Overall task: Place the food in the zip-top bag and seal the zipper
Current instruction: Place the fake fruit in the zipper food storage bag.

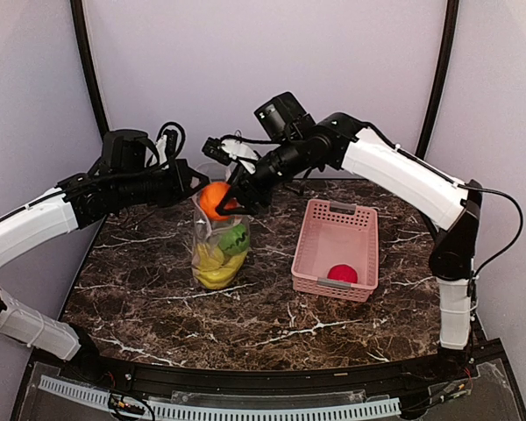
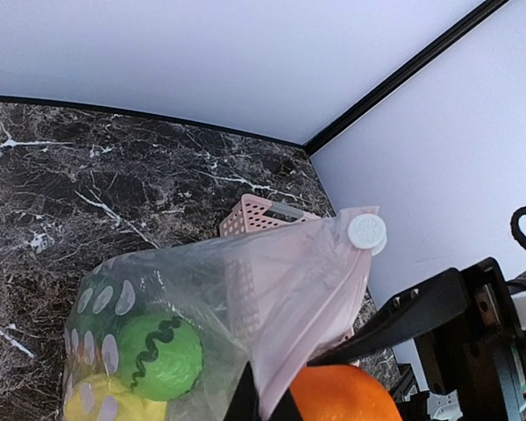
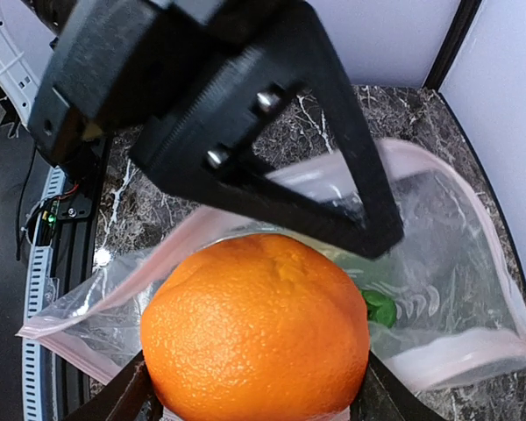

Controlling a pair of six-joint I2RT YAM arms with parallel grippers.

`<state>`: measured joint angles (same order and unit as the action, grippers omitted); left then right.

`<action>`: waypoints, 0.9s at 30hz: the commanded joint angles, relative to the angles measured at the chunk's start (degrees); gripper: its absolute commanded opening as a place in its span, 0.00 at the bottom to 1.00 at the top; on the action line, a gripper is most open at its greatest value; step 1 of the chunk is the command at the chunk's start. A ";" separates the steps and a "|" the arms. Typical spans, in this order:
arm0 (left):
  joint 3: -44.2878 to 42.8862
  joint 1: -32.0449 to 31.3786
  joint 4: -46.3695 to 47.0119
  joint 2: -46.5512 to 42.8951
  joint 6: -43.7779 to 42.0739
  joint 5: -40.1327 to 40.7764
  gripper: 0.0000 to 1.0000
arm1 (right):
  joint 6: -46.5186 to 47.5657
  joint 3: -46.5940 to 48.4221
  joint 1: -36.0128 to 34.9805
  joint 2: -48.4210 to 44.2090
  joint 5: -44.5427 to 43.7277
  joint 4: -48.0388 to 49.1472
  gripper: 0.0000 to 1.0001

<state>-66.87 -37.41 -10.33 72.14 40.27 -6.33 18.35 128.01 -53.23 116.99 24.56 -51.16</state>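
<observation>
Worktop [image 1: 158,307] of dark veined stone carries two things side by side, well apart: the zip-top bag [image 1: 202,219] on the left and a pink lattice basket [image 1: 333,288] on the right. The bag stands upright with its base on the stone, and through the clear dotted plastic the yellow pieces [image 1: 212,267] show at the bottom with a green watermelon [image 1: 234,239] resting on top of them. In the near end of the basket lies the red-pink ball [image 1: 342,274], alone. Above the green watermelon, at the open mouth of the bag, sits the orange [image 1: 212,200], clamped between the fingers of the right gripper [image 1: 226,203], which reaches in from the right. The right wrist view shows the fruit filling the span between the two fingers, with the mouth spread wide just beneath it and the pale pink zipper [image 3: 456,355] running round the rim, its two halves apart. The orange is at rim level, not yet down among the other food. On the far left side of the mouth, the left gripper [image 1: 191,186] pinches the rim, its fingers closed narrowly on the plastic and holding the bag up.
</observation>
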 commanded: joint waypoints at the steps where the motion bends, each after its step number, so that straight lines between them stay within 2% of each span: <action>1: -2.31 -0.19 1.65 0.28 -0.47 -1.23 0.01 | 3.22 3.66 -3.41 3.05 -5.58 -1.06 0.63; 7: -2.14 -0.21 1.52 0.58 -0.06 -1.65 0.01 | 6.77 5.14 -5.25 5.96 -12.50 -0.26 0.72; 13: -1.10 -0.21 1.42 -0.50 0.30 -1.19 0.01 | 8.13 5.53 -5.31 8.01 -20.64 0.31 0.75; 22: 0.64 -0.22 1.13 -2.03 0.34 0.38 0.01 | 7.70 3.85 -5.36 1.50 -19.21 1.03 0.89; 27: 1.20 -0.21 1.79 -1.81 0.47 1.23 0.01 | 6.15 3.14 -5.38 -2.11 -18.94 1.77 0.92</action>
<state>-66.59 -37.30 -10.85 72.27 40.91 -5.32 25.96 131.96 -58.24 120.27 6.35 -50.43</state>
